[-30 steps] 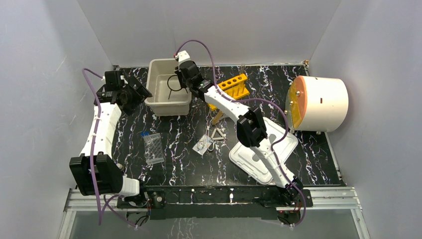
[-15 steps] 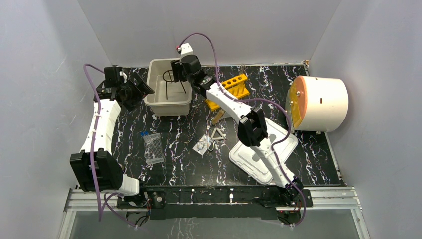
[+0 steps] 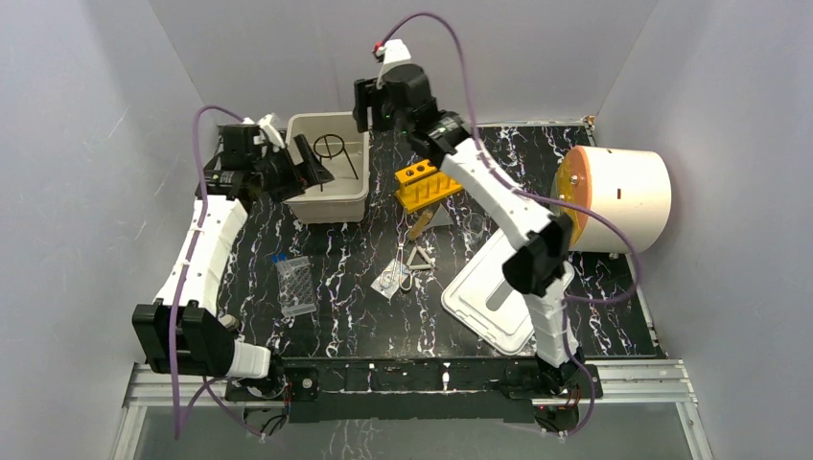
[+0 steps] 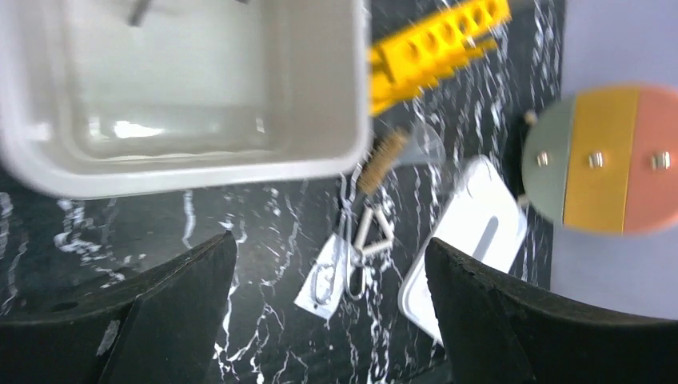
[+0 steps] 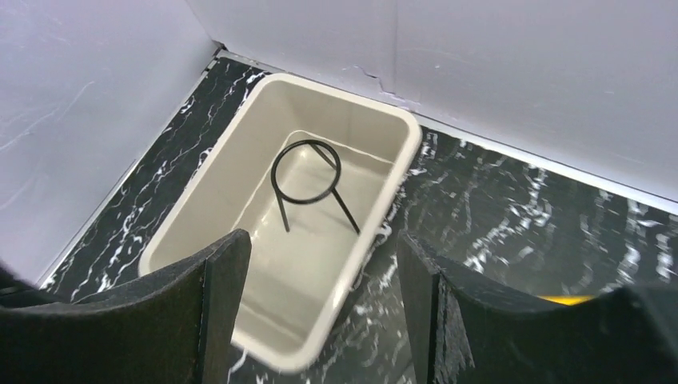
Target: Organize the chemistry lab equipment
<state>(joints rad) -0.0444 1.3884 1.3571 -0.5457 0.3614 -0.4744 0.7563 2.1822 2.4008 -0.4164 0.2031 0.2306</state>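
black wire ring stand: lies on the floor of the beige bin at the back left of the black marbled table; touches neither gripper. seen from the right wrist as a ring with thin legs inside the bin's rim.

right gripper: hovers high over the back right corner of the bin, fingers wide apart, nothing between them.

left gripper: hangs at the bin's front left side, fingers wide apart too, empty.

still out on the table, near the middle: tan stick and clear glass dish just in front of the yellow tube rack; white triangle just beside the thin metal tweezers; small clear bag touching the tweezers.

further left: blue-capped vial against a clear ribbed box.

to the right: white lid flat on the table, white drum with an orange face at the far edge.
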